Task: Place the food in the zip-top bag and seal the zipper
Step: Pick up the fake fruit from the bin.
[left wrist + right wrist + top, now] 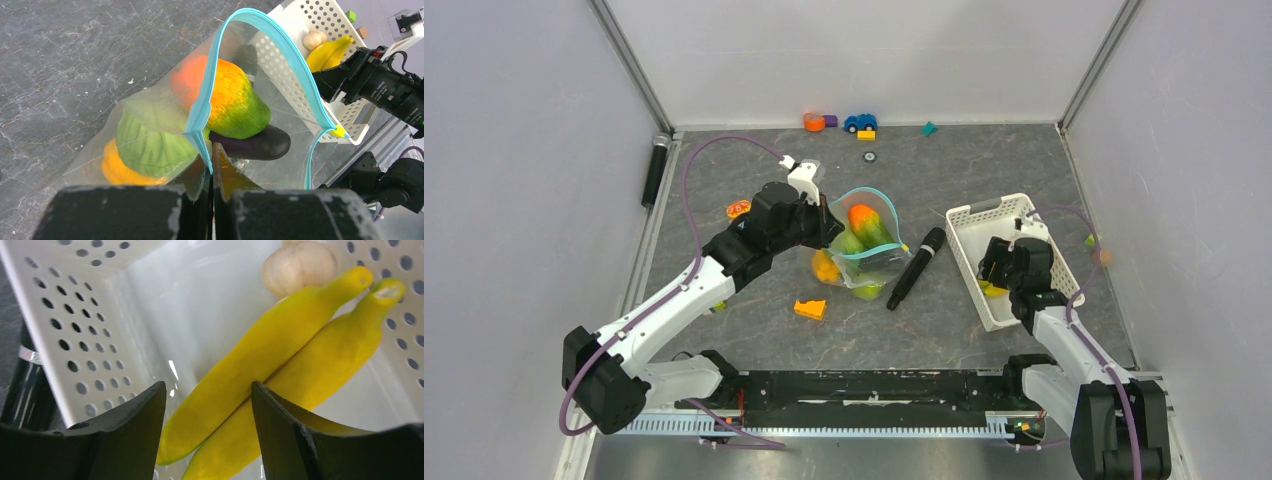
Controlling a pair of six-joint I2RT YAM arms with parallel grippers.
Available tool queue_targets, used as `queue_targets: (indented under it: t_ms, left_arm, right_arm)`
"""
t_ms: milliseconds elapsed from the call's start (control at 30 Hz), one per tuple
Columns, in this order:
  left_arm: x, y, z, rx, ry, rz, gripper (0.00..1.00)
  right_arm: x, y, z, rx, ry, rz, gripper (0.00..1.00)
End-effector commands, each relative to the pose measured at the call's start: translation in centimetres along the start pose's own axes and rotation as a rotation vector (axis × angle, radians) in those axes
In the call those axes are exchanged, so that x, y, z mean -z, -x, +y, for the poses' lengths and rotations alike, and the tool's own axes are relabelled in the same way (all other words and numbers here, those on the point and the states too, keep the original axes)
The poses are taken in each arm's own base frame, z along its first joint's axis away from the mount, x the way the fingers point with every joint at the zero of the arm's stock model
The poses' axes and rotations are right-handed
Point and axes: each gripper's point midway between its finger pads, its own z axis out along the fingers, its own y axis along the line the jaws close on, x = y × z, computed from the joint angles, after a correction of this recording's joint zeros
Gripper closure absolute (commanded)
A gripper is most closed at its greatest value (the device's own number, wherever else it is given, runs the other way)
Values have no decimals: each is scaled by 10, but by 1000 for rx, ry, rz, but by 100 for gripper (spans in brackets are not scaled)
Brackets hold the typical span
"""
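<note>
The clear zip-top bag (869, 250) lies mid-table with its teal zipper (205, 90) gaping open. Inside it are an orange-green mango (232, 100), a green cabbage (150, 145), an orange fruit (117, 170) and a dark eggplant (262, 142). My left gripper (212, 150) is shut on the zipper edge, holding the mouth up. My right gripper (207, 395) is open inside the white basket (1004, 255), its fingers astride a yellow banana pair (280, 370). A pale garlic bulb (300, 262) lies beyond the bananas.
A black microphone-like stick (916, 267) lies between bag and basket. An orange stepped wedge (810, 309) sits near the bag. Toy blocks and a blue car (859, 122) line the back wall. A black cylinder (655, 170) lies at the left edge.
</note>
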Motion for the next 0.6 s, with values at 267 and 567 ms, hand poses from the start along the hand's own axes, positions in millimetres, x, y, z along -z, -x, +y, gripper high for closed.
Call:
queue_targets:
  t_ms: [267, 567]
  left_arm:
    - [2, 13, -6, -48, -26, -45, 95]
    - [-1, 11, -7, -48, -32, -34, 95]
  right_arm:
    - [4, 14, -20, -29, -132, -22, 29]
    - [30, 66, -27, 34, -212, -79, 16]
